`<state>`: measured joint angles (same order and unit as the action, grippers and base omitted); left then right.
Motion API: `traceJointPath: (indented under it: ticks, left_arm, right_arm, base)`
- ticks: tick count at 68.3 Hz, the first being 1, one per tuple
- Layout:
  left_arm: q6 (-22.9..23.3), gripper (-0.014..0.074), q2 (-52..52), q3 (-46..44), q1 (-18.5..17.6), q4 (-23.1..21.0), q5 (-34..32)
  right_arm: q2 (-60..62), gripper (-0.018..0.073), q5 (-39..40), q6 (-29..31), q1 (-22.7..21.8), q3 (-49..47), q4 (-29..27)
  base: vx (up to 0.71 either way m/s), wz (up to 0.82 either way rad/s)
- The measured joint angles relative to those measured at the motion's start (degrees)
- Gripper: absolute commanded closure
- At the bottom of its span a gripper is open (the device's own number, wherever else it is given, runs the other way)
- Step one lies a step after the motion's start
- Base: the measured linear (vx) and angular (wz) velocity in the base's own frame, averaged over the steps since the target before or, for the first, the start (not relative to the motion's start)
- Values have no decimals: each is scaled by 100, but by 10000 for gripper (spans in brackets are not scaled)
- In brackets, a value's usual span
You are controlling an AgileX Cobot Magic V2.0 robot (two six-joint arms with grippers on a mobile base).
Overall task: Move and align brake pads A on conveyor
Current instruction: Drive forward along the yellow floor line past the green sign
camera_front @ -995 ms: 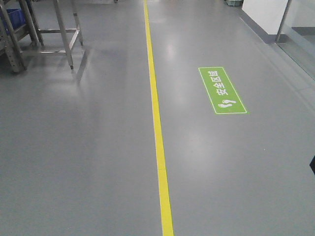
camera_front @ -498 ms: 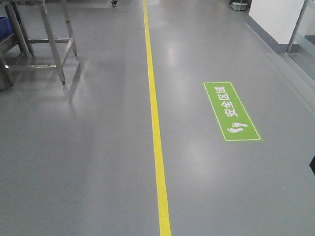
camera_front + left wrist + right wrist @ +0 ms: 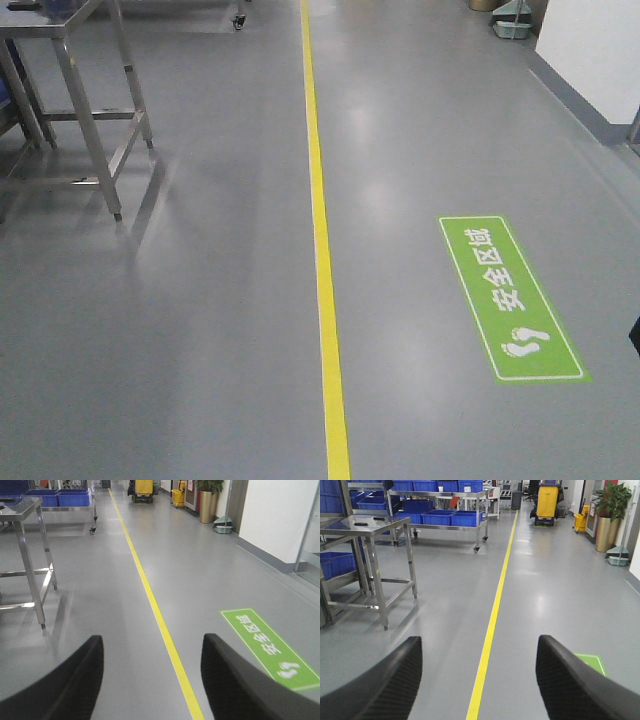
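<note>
No brake pads in view yet, and the left gripper (image 3: 152, 650) and right gripper (image 3: 479, 650) gape wide, empty; I'd expect stiff, heavyish pads, best pinched across the width.

- Four white Chinese characters, 安全区域, are printed in a column on a green floor sign (image 3: 512, 300) with a white border. The sign is stuck to the grey floor (image 3: 180, 350), to the right of a yellow line (image 3: 322, 250).
- A pair of white footprints is drawn at the sign's near end.
- In the left wrist view the sign (image 3: 270, 647) is seen at a slant, and its characters are harder to make out.
- In the right wrist view only a green corner (image 3: 590, 663) is seen, with no characters legible.
</note>
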<state>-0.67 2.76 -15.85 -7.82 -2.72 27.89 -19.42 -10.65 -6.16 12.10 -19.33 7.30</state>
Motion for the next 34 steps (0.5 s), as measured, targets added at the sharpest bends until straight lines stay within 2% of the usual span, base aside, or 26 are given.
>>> traceJointPath:
  ticks: [34]
  left_arm:
    - [0, 190, 0, 0, 0, 0, 0]
  right_arm:
    - [0, 88, -6, 0, 0, 0, 0]
  base:
    - [79, 2]
